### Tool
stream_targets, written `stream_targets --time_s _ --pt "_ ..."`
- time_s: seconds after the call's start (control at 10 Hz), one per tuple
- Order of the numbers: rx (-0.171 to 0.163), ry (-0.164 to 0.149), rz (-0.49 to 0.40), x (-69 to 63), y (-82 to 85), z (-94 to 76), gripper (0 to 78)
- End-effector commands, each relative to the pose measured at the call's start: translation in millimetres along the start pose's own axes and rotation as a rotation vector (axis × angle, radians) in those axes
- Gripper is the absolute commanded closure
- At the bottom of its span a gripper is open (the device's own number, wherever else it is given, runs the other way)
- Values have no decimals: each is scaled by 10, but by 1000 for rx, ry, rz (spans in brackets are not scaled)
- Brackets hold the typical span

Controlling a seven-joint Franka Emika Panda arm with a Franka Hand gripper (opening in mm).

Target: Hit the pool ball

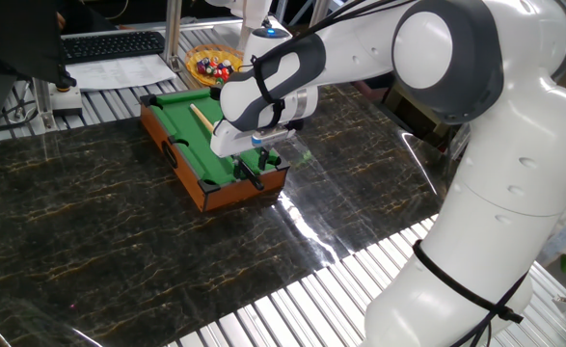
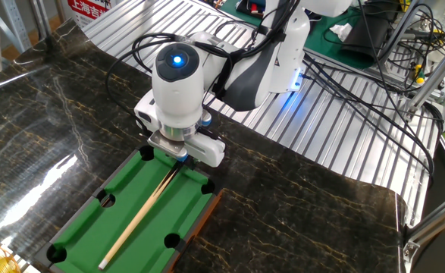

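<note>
Positioned at one end of the cue stick (image 2: 135,225) over the miniature pool table (image 2: 183,225), the gripper (image 1: 248,166) risks a skewed stroke that misses the pool ball, which is not visible on the table in either view, possibly hidden beneath the arm.

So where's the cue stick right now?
The cue stick lies lengthwise on the green felt of the mini pool table, its near end under the gripper at one short rail.

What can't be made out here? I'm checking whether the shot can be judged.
- Pool ball: seen on the table in neither view.
- Gripper: the wrist hides the fingers in the other fixed view; too small to tell its state here.
- Cue stick: its near end is under the wrist.
- Bowl of balls: arm covers part.
</note>
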State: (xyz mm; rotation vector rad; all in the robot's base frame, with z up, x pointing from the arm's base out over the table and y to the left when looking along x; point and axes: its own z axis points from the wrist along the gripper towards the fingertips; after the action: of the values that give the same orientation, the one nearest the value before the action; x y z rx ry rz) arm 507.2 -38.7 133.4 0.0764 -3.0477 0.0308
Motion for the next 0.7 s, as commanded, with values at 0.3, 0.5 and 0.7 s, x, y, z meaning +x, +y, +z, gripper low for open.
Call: stream_targets --time_s 0.3,0.5,0.7 --pt "1 -5 -1 -12 -5 -17 1" --pt "1 -5 -1 -12 -5 -17 1" --pt "-39 -3 -54 -123 -18 -379 1"
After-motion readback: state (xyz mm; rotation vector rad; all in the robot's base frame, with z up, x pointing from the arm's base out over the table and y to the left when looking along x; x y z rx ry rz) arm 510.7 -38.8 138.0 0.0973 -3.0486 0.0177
